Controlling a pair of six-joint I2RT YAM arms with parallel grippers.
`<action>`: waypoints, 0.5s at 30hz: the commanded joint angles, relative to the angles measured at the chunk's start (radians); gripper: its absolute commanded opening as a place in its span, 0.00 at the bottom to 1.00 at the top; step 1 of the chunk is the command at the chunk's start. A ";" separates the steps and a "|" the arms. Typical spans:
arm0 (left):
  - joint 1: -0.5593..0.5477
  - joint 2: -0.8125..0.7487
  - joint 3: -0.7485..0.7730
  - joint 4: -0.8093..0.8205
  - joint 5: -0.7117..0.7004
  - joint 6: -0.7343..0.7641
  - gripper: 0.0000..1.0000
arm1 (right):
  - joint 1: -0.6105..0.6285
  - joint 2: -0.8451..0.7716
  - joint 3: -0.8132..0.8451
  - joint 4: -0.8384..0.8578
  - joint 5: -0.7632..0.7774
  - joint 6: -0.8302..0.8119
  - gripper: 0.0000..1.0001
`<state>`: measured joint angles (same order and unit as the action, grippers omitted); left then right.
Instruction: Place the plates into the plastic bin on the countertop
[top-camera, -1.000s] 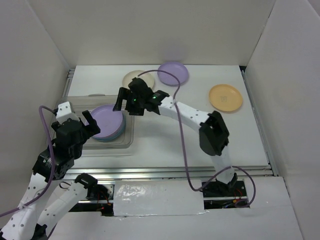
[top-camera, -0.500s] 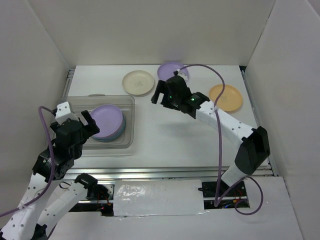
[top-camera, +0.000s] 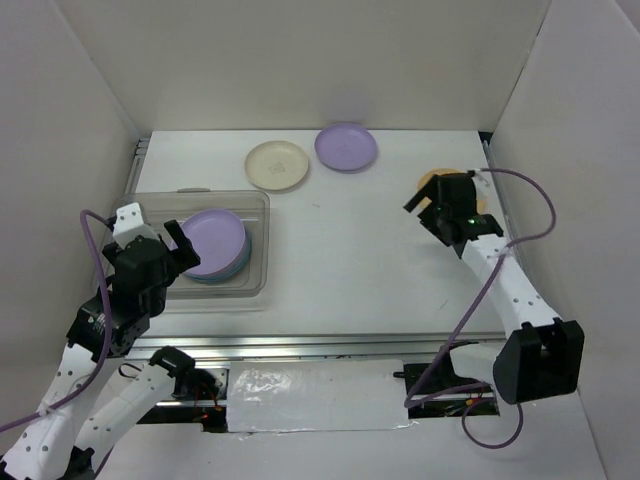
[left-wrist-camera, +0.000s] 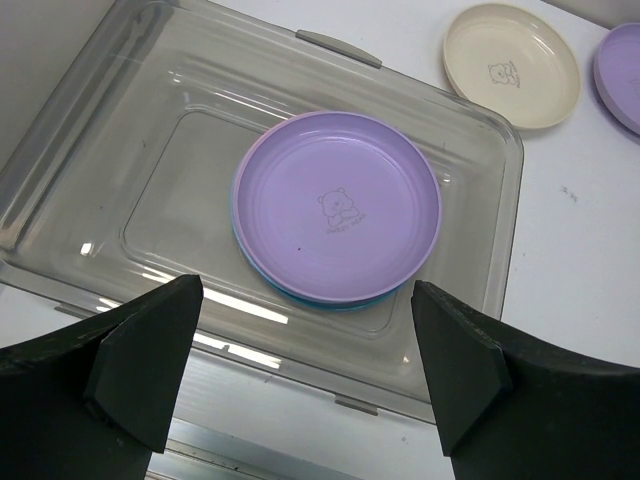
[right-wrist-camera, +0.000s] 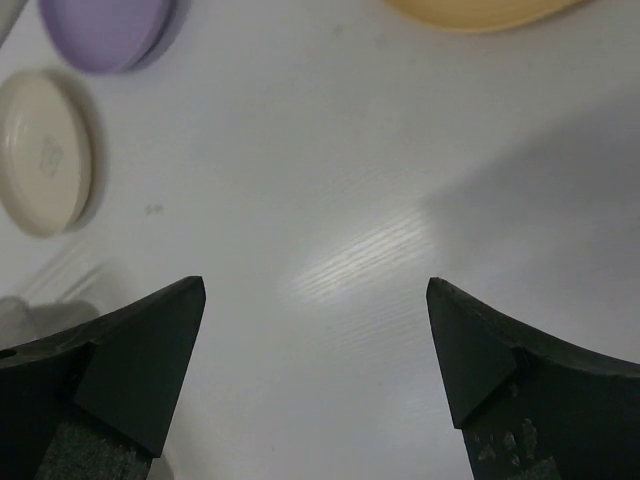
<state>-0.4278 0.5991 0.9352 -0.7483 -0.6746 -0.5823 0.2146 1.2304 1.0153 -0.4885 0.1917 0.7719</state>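
Inside clear bin (left-wrist-camera: 140, 170), stacked lilac plate (left-wrist-camera: 337, 205)

Orange plate (right-wrist-camera: 480, 10) cut off by right wrist view's top edge

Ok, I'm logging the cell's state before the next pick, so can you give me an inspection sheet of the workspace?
Surface: white countertop, flat, no spills seen.
Job's things: plastic bin at the left holds a lilac plate stacked on a blue plate. The cream plate, second lilac plate and orange plate lie outside it on the countertop.
Clutter: nothing seen.
Grippers: left gripper open above the bin. Right gripper open and empty, beside the orange plate.
Cables: left arm's purple cable and right arm's purple cable hang in loose loops.
Surroundings: white walls on three sides.
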 joint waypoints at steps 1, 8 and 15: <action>0.003 -0.001 0.013 0.018 -0.002 -0.008 0.99 | -0.177 -0.052 -0.063 -0.022 0.003 0.018 1.00; 0.003 -0.007 0.013 0.027 0.036 0.007 0.99 | -0.470 -0.092 -0.136 -0.015 -0.025 -0.003 1.00; 0.003 -0.013 0.007 0.046 0.086 0.027 0.99 | -0.529 0.126 -0.023 0.071 -0.119 0.013 1.00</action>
<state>-0.4278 0.5972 0.9352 -0.7456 -0.6182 -0.5774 -0.3054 1.2514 0.9100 -0.4896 0.1249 0.7750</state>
